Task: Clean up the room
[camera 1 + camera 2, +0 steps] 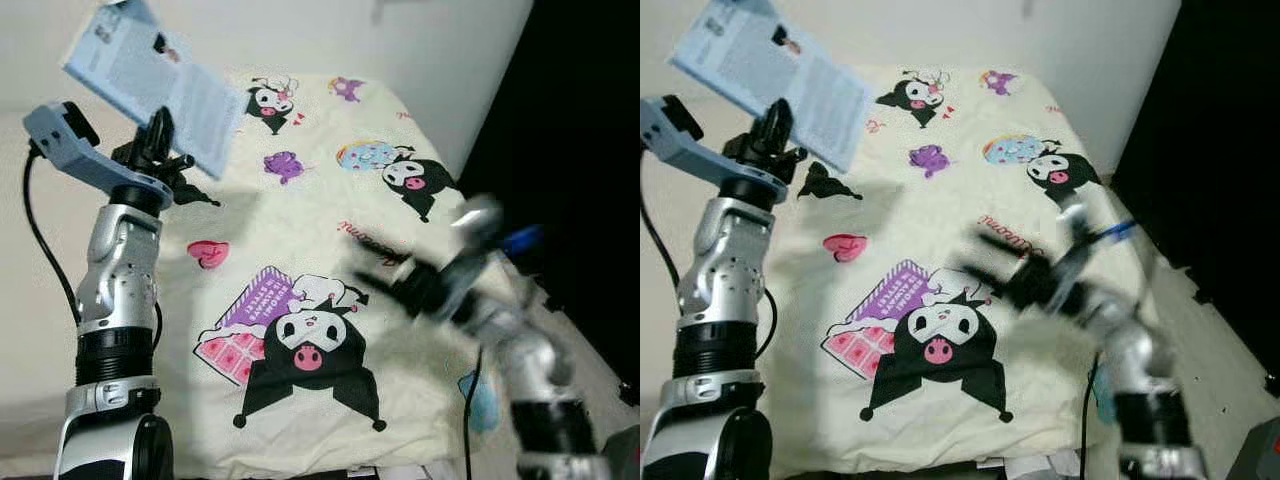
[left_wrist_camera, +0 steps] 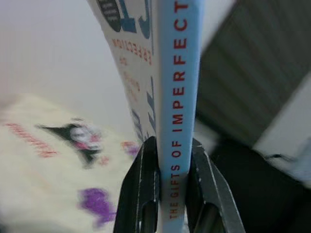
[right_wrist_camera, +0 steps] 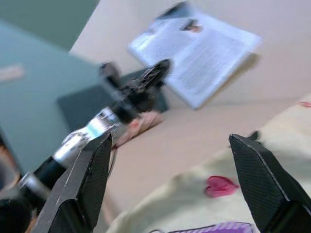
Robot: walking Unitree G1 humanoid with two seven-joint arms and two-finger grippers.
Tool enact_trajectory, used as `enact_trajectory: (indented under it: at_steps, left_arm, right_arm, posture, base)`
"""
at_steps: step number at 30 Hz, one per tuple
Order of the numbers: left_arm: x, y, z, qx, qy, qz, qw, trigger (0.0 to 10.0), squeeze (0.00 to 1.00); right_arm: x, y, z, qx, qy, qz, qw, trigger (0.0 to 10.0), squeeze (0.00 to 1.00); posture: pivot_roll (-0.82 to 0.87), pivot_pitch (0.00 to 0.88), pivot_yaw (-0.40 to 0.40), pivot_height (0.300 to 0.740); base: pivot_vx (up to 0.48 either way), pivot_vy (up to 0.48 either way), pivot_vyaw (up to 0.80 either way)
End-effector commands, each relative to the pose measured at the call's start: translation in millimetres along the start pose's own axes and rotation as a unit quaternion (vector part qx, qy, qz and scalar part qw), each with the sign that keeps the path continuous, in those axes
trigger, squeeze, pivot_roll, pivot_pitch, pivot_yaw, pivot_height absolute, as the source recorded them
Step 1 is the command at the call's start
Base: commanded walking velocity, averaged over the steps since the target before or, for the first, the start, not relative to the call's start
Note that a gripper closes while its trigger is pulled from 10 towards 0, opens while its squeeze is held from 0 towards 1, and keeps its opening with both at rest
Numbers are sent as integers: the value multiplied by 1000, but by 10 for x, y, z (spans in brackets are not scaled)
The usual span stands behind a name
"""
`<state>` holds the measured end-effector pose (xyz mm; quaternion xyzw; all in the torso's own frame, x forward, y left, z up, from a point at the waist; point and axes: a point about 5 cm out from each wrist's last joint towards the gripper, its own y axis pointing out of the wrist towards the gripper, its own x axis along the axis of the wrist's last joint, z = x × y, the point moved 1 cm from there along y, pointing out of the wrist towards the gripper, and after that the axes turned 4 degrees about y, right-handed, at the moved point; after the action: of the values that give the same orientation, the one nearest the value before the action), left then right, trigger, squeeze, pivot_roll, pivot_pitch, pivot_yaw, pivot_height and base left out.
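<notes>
We see a bed with a cream cartoon-printed blanket [image 1: 320, 215] beside a white wall [image 1: 440, 40]. Our left gripper [image 1: 160, 135] clamps the spine of a light blue paperback book [image 1: 155, 75], raised above the bed. Our right gripper [image 3: 170, 160], blurred, hovers with fingers spread wide.

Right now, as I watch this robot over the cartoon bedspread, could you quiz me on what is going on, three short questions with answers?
1. True or false: the left gripper is shut on the pale blue paperback book.
2. Which fits the right gripper? A: fingers spread wide, holding nothing. B: shut on a pink heart cushion. C: resting flat on the floor.
3. Fill in: the book is held up above the cream ______ printed with black-and-white cartoon figures.

Key: 1 true. 2 A. 3 bedspread.
</notes>
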<state>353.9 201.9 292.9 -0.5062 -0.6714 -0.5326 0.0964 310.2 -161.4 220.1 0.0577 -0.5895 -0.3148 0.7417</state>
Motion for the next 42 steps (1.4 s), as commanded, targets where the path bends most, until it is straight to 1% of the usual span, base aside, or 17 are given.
enact_trajectory:
  at_steps: [1, 2, 3, 4, 5, 6, 8, 13, 16, 19, 21, 24, 34, 35, 36, 37, 42]
  left_arm:
    - [71, -15, -96, -45, -29, -15, 998, 0, 0]
    - [90, -54, -147, -79, -69, -15, 994, 0, 0]
    - [105, -103, -205, -112, -107, -18, 988, 0, 0]
    - [97, -153, -257, -139, -136, -16, 981, 0, 0]
    - [97, -153, -257, -139, -136, -16, 981, 0, 0]
    - [30, -239, -340, -174, -168, -2, 970, 0, 0]
    - [5, -263, -363, -182, -175, 3, 968, 0, 0]
    - [-220, -460, -570, -230, -237, 39, 943, 0, 0]
    - [-247, -480, -591, -234, -244, 43, 940, 0, 0]
    - [-319, -518, -687, -249, -264, 55, 930, 0, 0]
    - [-319, -518, -687, -249, -264, 55, 930, 0, 0]
    - [-382, -552, -803, -267, -292, 66, 916, 0, 0]
    - [-367, -592, -855, -286, -309, 73, 904, 0, 0]
    - [-365, -595, -856, -287, -309, 73, 904, 0, 0]
    - [-365, -595, -856, -287, -309, 73, 904, 0, 0]
    - [-361, -607, -845, -286, -309, 72, 904, 0, 0]
    - [-359, -632, -830, -286, -309, 74, 904, 0, 0]
  right_arm:
    - [31, -78, -43, -23, 15, -29, 999, 10000, 1000]
    - [130, -132, -86, -47, 12, -56, 997, 10000, 1000]
    - [196, -181, -140, -77, 16, -76, 994, 10000, 63]
    - [226, -209, -180, -100, 17, -87, 991, 10000, 0]
    - [226, -209, -180, -100, 17, -87, 991, 10000, 0]
    - [205, -192, -175, -110, 31, -91, 989, 10000, 0]
    - [191, -176, -161, -107, 34, -91, 989, 10000, 0]
    - [66, 15, -50, -73, 63, -87, 992, 10000, 0]
    - [62, 36, -41, -69, 72, -90, 991, 10000, 0]
    - [-26, 121, 42, -39, 85, -66, 993, 10000, 0]
    - [-26, 121, 42, -39, 85, -66, 993, 10000, 0]
    - [-162, 215, 175, 3, 99, -31, 995, 10000, 0]
    - [-92, 236, 210, 9, 107, -50, 993, 10000, 0]
    - [-37, 231, 188, 3, 106, -69, 992, 0, 0]
    - [-37, 231, 188, 3, 106, -69, 992, 0, 0]
    - [61, 209, 161, -4, 107, -100, 989, 0, 0]
    - [163, 174, 171, 1, 107, -127, 986, 0, 0]
  posture:
    - [-55, 75, -12, 511]
    - [-55, 78, -10, 511]
    - [-58, 79, -7, 511]
    - [-57, 80, -8, 511]
    - [-57, 80, -8, 511]
    - [-57, 80, -7, 511]
    - [-57, 80, -7, 511]
    - [-56, 77, -10, 511]
    - [-55, 76, -11, 511]
    - [-55, 71, -14, 511]
    - [-55, 71, -14, 511]
    - [-56, 63, -15, 511]
    - [-61, 61, -13, 511]
    - [-61, 65, -12, 511]
    - [-61, 65, -12, 511]
    - [-62, 69, -13, 511]
    - [-62, 74, -13, 511]
  base:
    - [0, 0, 0]
    - [0, 0, 0]
    - [0, 0, 0]
    - [0, 0, 0]
    - [0, 0, 0]
    - [0, 0, 0]
    - [0, 0, 0]
    - [0, 0, 0]
    - [0, 0, 0]
    - [0, 0, 0]
    - [0, 0, 0]
    - [0, 0, 0]
    - [0, 0, 0]
    - [0, 0, 0]
    - [0, 0, 0]
    - [0, 0, 0]
    - [0, 0, 0]
